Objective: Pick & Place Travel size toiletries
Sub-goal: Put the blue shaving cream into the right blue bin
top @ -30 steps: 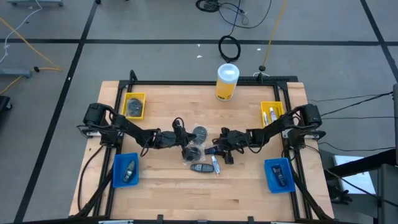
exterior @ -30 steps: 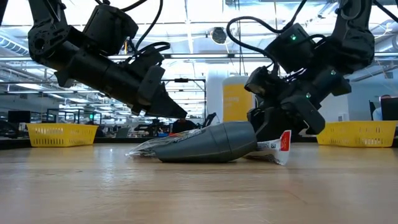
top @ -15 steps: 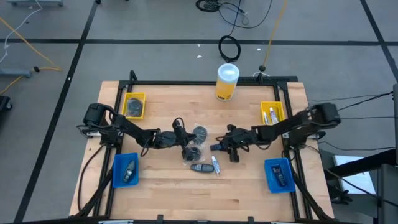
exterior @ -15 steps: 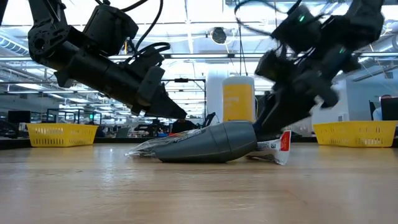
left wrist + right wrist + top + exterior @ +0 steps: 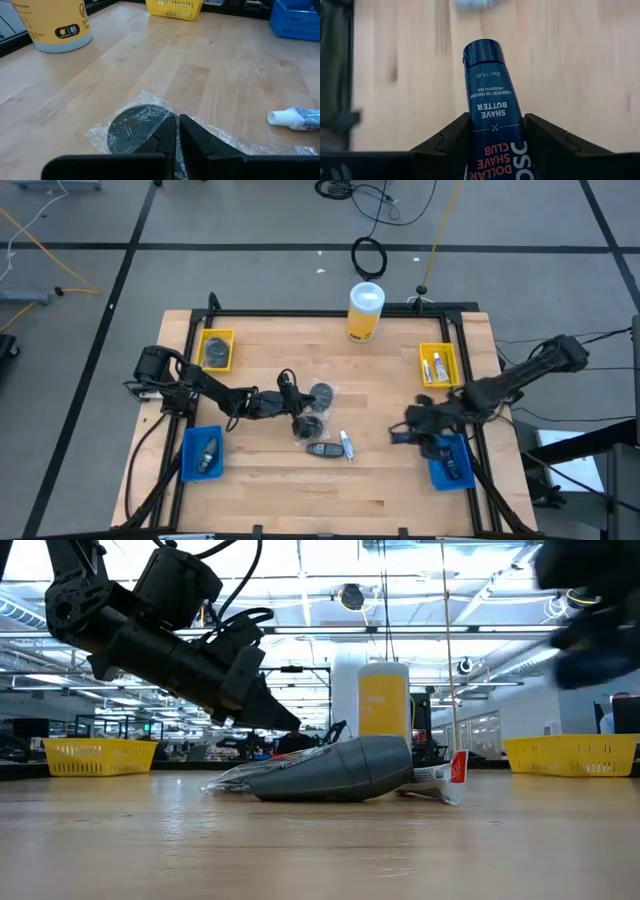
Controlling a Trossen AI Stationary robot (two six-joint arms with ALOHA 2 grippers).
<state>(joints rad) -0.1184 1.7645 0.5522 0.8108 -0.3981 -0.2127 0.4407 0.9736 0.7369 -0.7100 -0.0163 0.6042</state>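
Observation:
In the table's middle lie two round dark discs in clear wrap (image 5: 322, 393) (image 5: 310, 425), a dark grey bottle (image 5: 322, 449) and a white tube (image 5: 346, 445). My left gripper (image 5: 298, 413) is shut, its tips low over the wrapped disc (image 5: 131, 132). My right gripper (image 5: 406, 432) hangs above the table's right side beside the right blue bin (image 5: 449, 460). It is shut on a dark blue shave-butter tube (image 5: 492, 105). My left gripper's shut fingertips (image 5: 170, 131) stand at the edge of the disc's clear wrap (image 5: 150, 102); I cannot tell whether they touch it. My right gripper pinches the blue tube's two sides at its lower body (image 5: 495, 132) between its two fingers. The cap end (image 5: 482, 52) points away past the fingertips. The tube hangs clear of the table, fingers slanting down.
A tall yellow container with a white lid (image 5: 365, 310) stands at the far edge. A yellow bin (image 5: 215, 348) and a blue bin (image 5: 202, 452) sit on the left, and a yellow bin (image 5: 437, 363) on the right.
My right gripper has risen from the pile in the middle and swung toward the table's right and near edges, turning as it went. It carries the dark blue tube, now clear of the table, beside the right blue bin.

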